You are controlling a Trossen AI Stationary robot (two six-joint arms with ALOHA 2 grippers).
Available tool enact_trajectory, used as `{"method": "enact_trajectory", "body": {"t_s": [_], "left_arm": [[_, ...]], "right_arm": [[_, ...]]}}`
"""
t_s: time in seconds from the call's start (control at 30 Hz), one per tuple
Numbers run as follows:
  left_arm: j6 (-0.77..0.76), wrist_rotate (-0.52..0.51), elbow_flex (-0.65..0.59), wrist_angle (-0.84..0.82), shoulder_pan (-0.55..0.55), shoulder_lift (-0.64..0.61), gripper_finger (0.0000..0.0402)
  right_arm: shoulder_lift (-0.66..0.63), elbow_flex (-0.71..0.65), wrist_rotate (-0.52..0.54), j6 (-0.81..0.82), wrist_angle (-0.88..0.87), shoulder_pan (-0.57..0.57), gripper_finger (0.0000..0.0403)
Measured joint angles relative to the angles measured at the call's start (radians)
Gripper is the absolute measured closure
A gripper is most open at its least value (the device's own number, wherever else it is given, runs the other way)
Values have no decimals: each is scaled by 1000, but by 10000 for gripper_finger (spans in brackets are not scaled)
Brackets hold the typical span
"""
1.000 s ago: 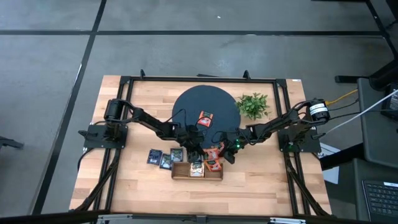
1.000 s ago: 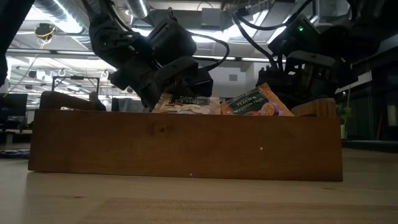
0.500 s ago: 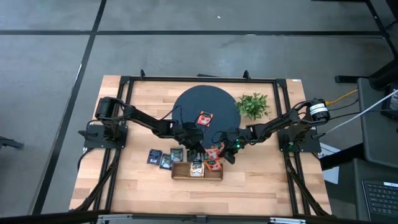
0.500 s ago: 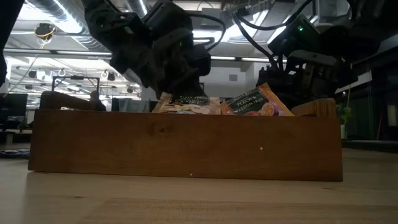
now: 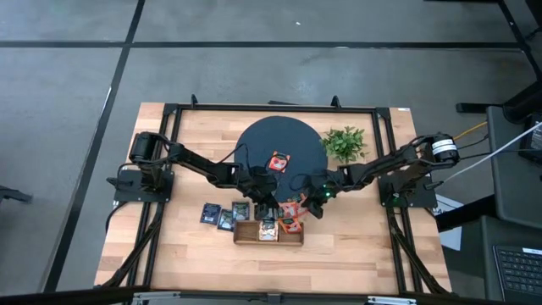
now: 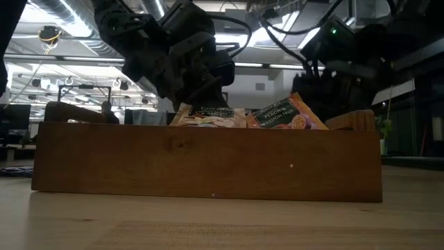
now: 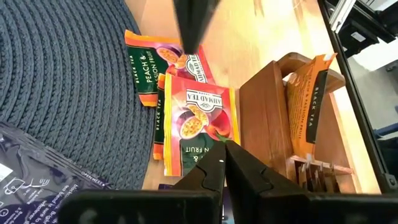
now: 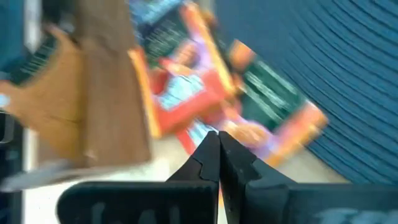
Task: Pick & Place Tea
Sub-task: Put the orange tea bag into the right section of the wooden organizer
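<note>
Between picks. Left end effector (image 5: 269, 206) pinched closed, empty, above two orange-red tea sachets (image 7: 196, 121) at edge of dark round mat (image 5: 254, 144), just beside wooden tray (image 5: 268, 233). Right end effector (image 5: 306, 208) closed too, empty, over same pair. Some sachets already in tray. Next: spread fingers, drop onto nearest sachet, lift into compartment

Two dark jointed arms, black cables, green indicator light
</note>
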Motion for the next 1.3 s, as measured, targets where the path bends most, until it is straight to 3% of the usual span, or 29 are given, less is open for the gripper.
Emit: {"method": "enact_trajectory", "body": {"t_s": [0.87, 1.1, 1.3], "left_arm": [[-2, -1, 0, 0, 0, 0, 395], [0, -9, 0, 7, 0, 0, 393], [11, -9, 0, 11, 0, 0, 396]], "right_arm": [[-22, 6, 124, -23, -292, -5, 399], [-143, -5, 263, -16, -451, -5, 397], [-265, -6, 256, 6, -466, -5, 390]]}}
